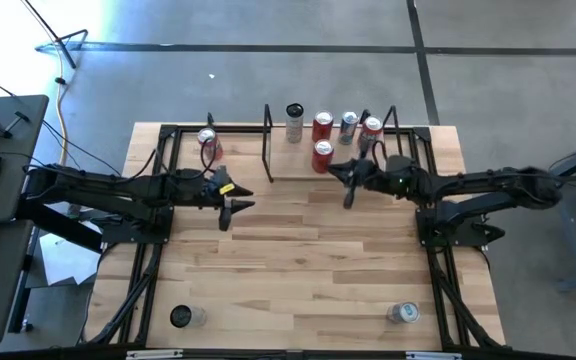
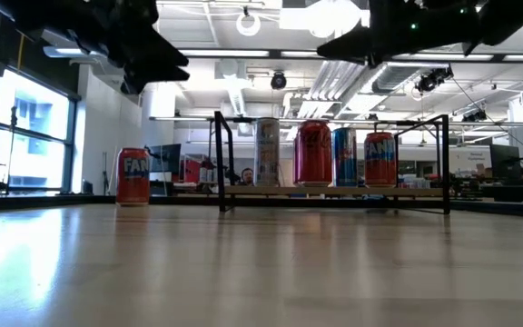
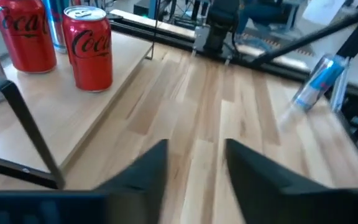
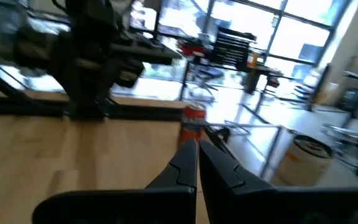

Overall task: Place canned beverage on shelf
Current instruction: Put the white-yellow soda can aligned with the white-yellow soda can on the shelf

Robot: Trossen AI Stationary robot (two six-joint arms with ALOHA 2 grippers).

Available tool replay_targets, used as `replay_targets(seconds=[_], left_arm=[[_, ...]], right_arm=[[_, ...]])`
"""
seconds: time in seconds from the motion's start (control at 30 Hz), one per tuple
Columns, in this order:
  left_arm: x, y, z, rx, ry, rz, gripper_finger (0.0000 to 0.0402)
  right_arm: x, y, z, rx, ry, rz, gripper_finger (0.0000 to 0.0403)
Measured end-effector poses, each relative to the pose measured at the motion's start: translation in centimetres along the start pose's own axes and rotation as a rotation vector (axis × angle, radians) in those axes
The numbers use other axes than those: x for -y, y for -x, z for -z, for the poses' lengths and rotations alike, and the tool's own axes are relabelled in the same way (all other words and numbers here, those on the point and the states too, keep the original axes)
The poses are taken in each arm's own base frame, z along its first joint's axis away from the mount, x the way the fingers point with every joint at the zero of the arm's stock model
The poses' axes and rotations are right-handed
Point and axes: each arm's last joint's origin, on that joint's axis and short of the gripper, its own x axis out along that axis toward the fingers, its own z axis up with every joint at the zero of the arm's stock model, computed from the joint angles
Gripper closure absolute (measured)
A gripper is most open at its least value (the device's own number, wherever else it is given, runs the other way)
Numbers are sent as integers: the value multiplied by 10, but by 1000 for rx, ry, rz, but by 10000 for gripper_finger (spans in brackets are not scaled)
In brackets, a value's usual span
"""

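Five cans stand on the shelf point(image 1: 298, 165) at the table's far edge: a pale can point(image 1: 294, 122), two red cola cans point(image 1: 322, 125), a blue-silver can point(image 1: 348, 124) and an orange can point(image 1: 371, 129). A sixth, an orange soda can point(image 1: 208, 143), stands on the table point(image 1: 298, 270) left of the shelf. Two more cans point(image 1: 402, 313) stand near the front corners. The left gripper point(image 1: 232, 205) hangs empty, its fingers apart. The right gripper point(image 1: 346, 188) is clenched, holding nothing.
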Motion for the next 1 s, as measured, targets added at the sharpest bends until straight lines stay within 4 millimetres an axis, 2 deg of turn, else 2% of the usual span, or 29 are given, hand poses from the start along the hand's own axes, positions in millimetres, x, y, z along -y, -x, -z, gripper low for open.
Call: replay_targets(seconds=[0.13,0.2,0.43,0.6,0.8,1.0], left_arm=[[4,1,-13,21,21,43,367],[8,3,-20,6,-1,96,391],[28,12,-39,-3,-38,186,371],[48,20,-43,-48,-70,175,348],[77,28,-37,-174,-111,138,308],[109,31,-24,-322,-125,150,262]], right_arm=[[-10,1,5,-75,11,105,403],[-14,1,5,-82,-9,105,403],[-32,-3,5,-44,-44,2,403],[-49,-12,14,-35,-67,-92,403],[-64,-18,22,-38,-73,-133,403],[-73,-15,21,-27,-72,-168,403]])
